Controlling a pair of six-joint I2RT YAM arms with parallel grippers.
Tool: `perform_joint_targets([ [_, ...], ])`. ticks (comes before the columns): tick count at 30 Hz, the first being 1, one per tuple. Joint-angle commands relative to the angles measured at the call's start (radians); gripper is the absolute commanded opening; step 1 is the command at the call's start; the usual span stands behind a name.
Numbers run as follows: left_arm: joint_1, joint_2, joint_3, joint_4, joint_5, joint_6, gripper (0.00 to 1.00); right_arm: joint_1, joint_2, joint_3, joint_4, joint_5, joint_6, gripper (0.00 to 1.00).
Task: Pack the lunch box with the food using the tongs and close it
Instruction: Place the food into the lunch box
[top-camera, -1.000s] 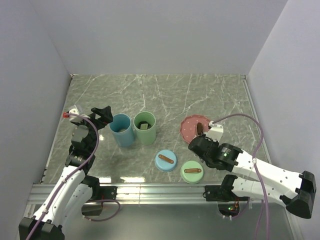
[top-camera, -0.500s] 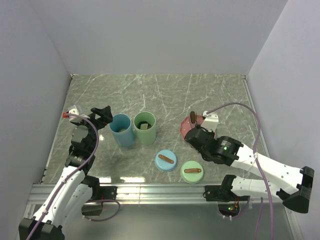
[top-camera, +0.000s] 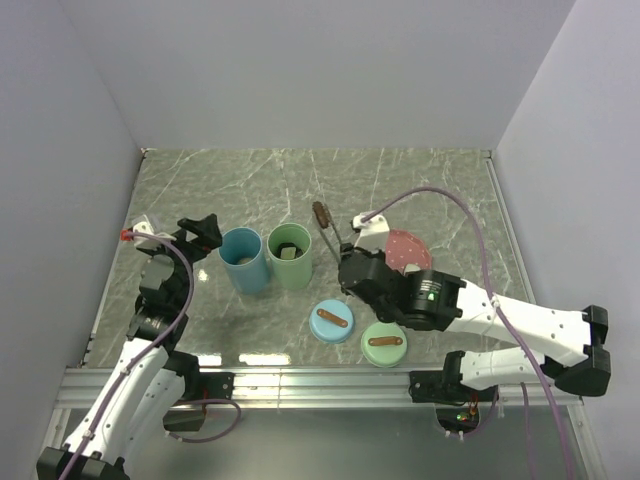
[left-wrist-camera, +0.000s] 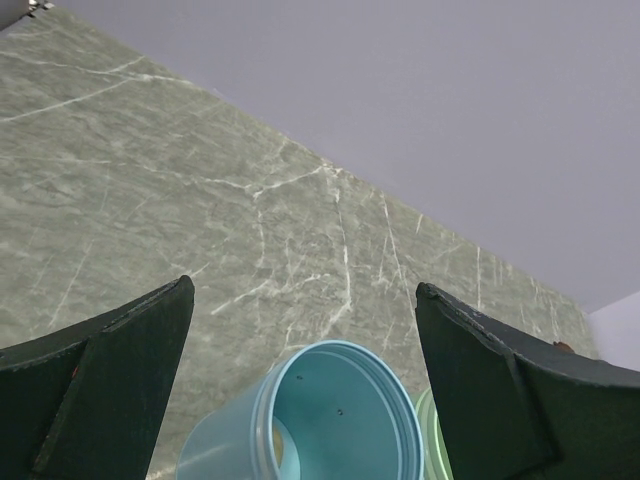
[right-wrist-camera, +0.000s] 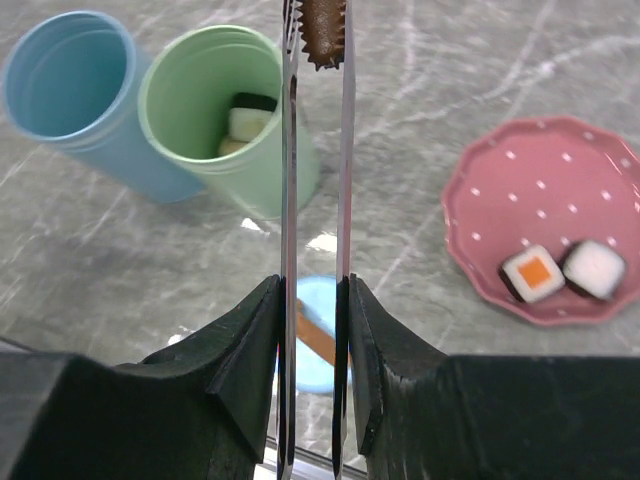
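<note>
My right gripper (right-wrist-camera: 313, 290) is shut on the grey metal tongs (right-wrist-camera: 290, 150), squeezing both arms together. A long brown crumbly piece of food (right-wrist-camera: 323, 30) is pinched at the tongs' tips. In the top view the piece (top-camera: 321, 211) hangs just right of the green lunch box container (top-camera: 290, 257), which stands upright with sushi pieces (right-wrist-camera: 246, 118) inside. Next to it stands the blue container (top-camera: 245, 260). Two sushi squares, one orange-topped (right-wrist-camera: 533, 272) and one white (right-wrist-camera: 593, 268), lie on the pink plate (right-wrist-camera: 520, 190). My left gripper (left-wrist-camera: 302, 290) is open beside the blue container (left-wrist-camera: 330, 347), holding nothing.
A blue lid (top-camera: 331, 321) and a green lid (top-camera: 383, 343), each with a brown handle, lie flat in front of the containers. The pink plate (top-camera: 410, 250) sits to the right, partly under my right arm. White walls close in the table on three sides.
My right arm swung left from the plate toward the green container, carrying the tongs with the brown piece. The plate is still partly covered. The left arm barely moved.
</note>
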Motion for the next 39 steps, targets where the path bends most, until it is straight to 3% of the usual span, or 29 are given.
perform_joint_targets([
  [1,0.006,-0.039,0.011,-0.019,-0.027,-0.01,1.0,0.037,0.022,0.063,0.098,0.034,-0.083,0.24],
  [12,0.006,-0.08,0.017,-0.081,-0.049,-0.015,0.99,0.157,0.102,0.133,0.208,-0.002,-0.211,0.24],
  [30,0.006,-0.114,0.013,-0.108,-0.061,-0.019,0.99,0.195,0.246,0.212,0.285,-0.114,-0.286,0.25],
  [39,0.006,-0.113,0.013,-0.106,-0.058,-0.018,1.0,0.195,0.3,0.264,0.255,-0.094,-0.289,0.39],
])
